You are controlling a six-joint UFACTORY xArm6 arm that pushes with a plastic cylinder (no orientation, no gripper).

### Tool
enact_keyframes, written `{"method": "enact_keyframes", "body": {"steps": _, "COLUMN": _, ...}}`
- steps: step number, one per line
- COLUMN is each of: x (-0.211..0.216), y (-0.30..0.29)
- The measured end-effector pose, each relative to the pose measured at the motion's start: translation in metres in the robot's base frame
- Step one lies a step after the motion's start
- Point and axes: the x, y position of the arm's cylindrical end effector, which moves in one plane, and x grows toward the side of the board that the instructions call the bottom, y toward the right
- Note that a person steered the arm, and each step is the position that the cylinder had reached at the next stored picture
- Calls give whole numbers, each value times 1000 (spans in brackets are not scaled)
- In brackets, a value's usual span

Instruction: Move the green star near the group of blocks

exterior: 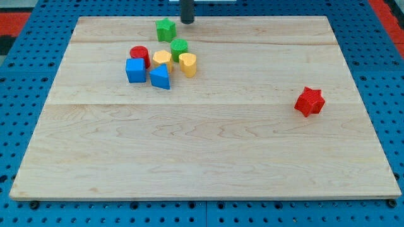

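Observation:
The green star (166, 29) lies near the view's top, left of centre, on the wooden board (202, 145). My tip (187, 22) is just to its upper right, apart from it by a small gap. Below the star sits the group: a green round block (179, 48), a red cylinder (139, 55), a yellow block (162, 60), a yellow heart-like block (187, 64), a blue cube (135, 70) and a blue triangular block (161, 77). The star stands a short way above the group, not touching it.
A red star (309, 101) lies alone at the view's right. The board rests on a blue perforated surface (25, 82) with red edging at the top corners.

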Motion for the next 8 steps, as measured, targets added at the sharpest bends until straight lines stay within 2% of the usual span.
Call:
{"method": "enact_keyframes", "body": {"steps": 1, "x": 19, "y": -33}}
{"method": "enact_keyframes", "body": {"steps": 2, "x": 27, "y": -35}}
{"method": "enact_keyframes", "body": {"steps": 3, "x": 5, "y": -49}}
{"method": "enact_keyframes", "body": {"steps": 4, "x": 6, "y": -90}}
{"method": "enact_keyframes", "body": {"steps": 8, "x": 66, "y": -69}}
